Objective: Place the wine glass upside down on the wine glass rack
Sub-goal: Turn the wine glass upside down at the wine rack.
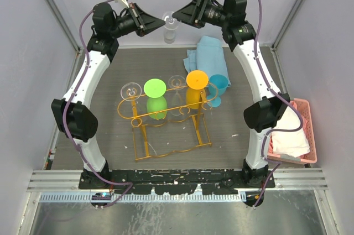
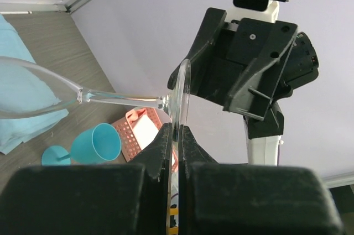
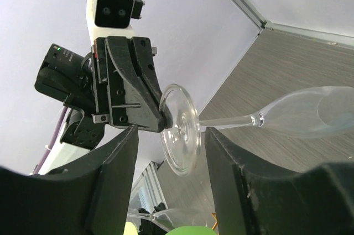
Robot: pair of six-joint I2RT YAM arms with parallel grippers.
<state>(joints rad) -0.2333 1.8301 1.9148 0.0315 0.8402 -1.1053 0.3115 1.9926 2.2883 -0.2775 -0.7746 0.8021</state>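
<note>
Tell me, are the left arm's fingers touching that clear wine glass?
Touching. The left wrist view shows the left fingers pinched on the rim of the round foot of the wine glass, with no gap on either side.

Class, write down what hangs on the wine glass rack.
Four glasses hang upside down from the wine glass rack: left clear glass, green glass, middle clear glass, orange glass. The coloured feet hide their hooks; the clear bowls barely show.

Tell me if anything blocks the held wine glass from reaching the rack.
Nothing visible does. The wine glass, gripped by the left hand, hangs in the air beyond the wine glass rack; the open right hand only flanks its foot.
</note>
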